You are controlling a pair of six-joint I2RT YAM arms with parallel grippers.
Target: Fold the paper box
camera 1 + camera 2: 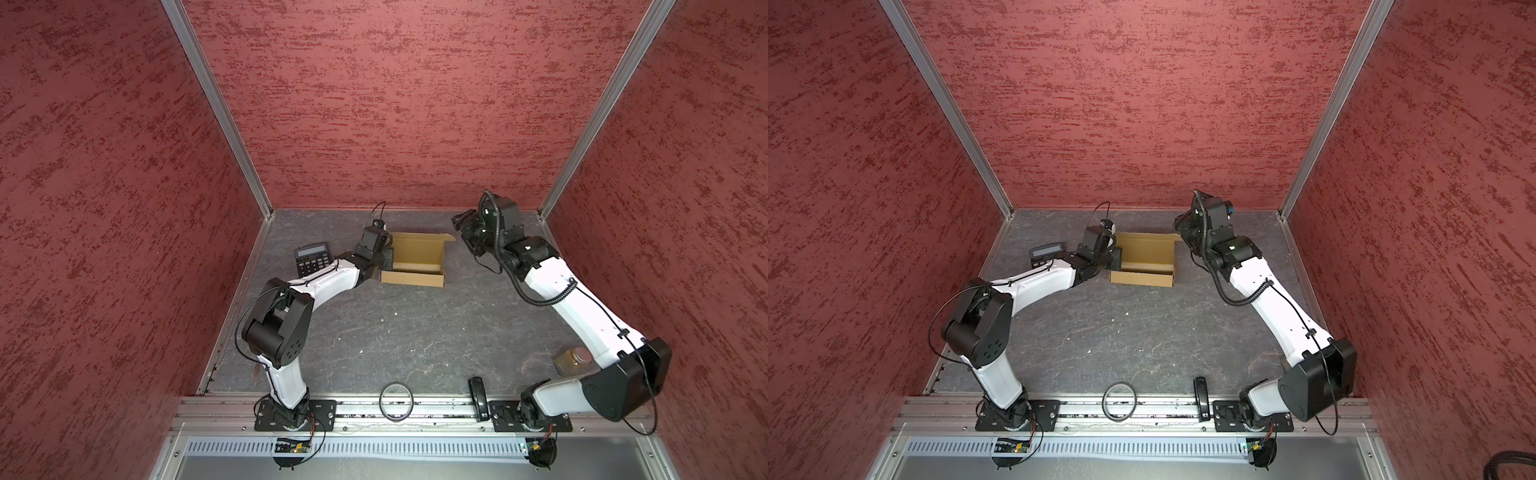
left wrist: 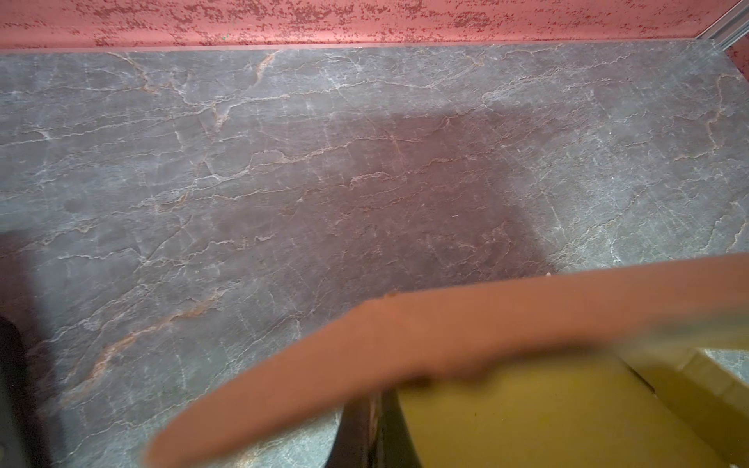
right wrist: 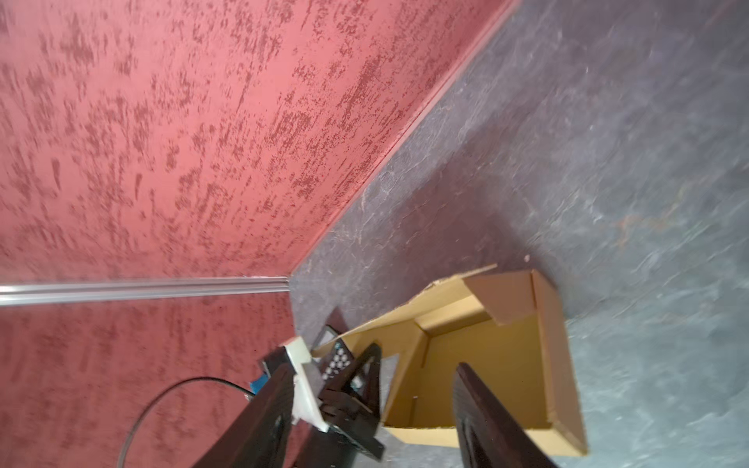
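The paper box [image 1: 417,258] [image 1: 1147,257] is tan cardboard and stands open-topped at the back middle of the table, walls up, with a small flap sticking out at its back right corner. My left gripper [image 1: 385,257] [image 1: 1116,255] sits at the box's left wall. Its dark fingers [image 2: 367,429] are shut on that wall, with table on one side and the box's inside [image 2: 527,413] on the other. My right gripper [image 1: 460,220] [image 3: 373,366] hangs open above the box's back right corner, holding nothing; the box [image 3: 486,364] lies below it.
A black calculator [image 1: 312,258] [image 1: 1045,252] lies left of the box, partly under the left arm. Near the front rail are a black ring [image 1: 396,401], a black oblong object [image 1: 478,399] and an amber jar [image 1: 571,359] beside the right arm. Red walls close off three sides.
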